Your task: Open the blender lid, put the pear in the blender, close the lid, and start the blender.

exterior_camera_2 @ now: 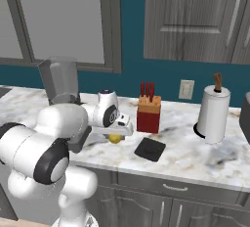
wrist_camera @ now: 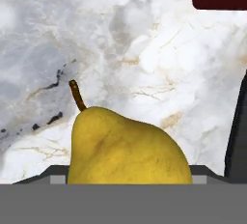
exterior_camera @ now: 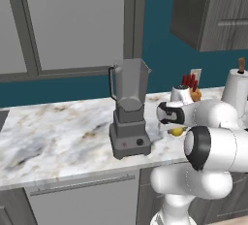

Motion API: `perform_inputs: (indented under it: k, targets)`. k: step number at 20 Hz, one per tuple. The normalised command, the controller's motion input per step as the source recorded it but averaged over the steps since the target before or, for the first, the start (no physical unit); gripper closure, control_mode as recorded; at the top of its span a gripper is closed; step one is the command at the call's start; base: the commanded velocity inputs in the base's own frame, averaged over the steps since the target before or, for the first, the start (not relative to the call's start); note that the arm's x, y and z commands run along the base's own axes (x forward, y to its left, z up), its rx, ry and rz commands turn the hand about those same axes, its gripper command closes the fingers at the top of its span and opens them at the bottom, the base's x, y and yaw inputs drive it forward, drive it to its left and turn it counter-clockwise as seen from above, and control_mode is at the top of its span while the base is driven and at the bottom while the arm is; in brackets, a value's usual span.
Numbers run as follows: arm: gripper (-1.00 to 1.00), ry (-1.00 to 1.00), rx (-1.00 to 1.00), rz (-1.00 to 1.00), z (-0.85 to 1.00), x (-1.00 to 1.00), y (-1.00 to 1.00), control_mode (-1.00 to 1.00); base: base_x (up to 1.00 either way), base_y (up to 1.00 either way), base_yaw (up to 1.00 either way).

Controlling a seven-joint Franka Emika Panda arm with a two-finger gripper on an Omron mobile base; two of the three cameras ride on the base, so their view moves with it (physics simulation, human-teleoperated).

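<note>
While the gripper (exterior_camera_2: 116, 134) sits low over the pear (wrist_camera: 128, 148) on the desk (exterior_camera: 58, 132), its grip cannot be told; the lid (exterior_camera_2: 150, 148) lies beside it.

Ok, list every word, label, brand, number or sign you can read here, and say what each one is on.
None: no readable text anywhere.
Blender: the base bears a red button and a black knob, no lettering.
Knife block: plain red.
Paper towel roll: plain white.
Wall outlet: unmarked.
</note>
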Motion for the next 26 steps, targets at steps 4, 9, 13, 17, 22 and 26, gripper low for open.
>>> perform_inputs:
  k: [4, 9, 13, 17, 22, 26]
  targets:
    - [1.00, -0.21, 0.03, 0.02, 1.00, -0.01, 0.13, -1.00, 0.00, 0.00, 0.00]
    - [1.00, -0.17, 0.03, 0.00, 1.00, 0.00, 0.23, -1.00, 0.00, 0.00, 0.00]
    - [1.00, -0.15, 0.01, 0.00, 1.00, 0.00, 0.33, -1.00, 0.00, 0.00, 0.00]
    - [1.00, -0.15, 0.00, 0.00, 1.00, 0.00, 0.44, -1.00, 0.00, 0.00, 0.00]
    - [1.00, -0.12, 0.00, 0.00, 1.00, 0.00, 0.32, -1.00, 0.00, 0.00, 0.00]
    - [1.00, -0.12, 0.00, -0.01, 1.00, -0.02, 0.25, -1.00, 0.00, 0.00, 0.00]
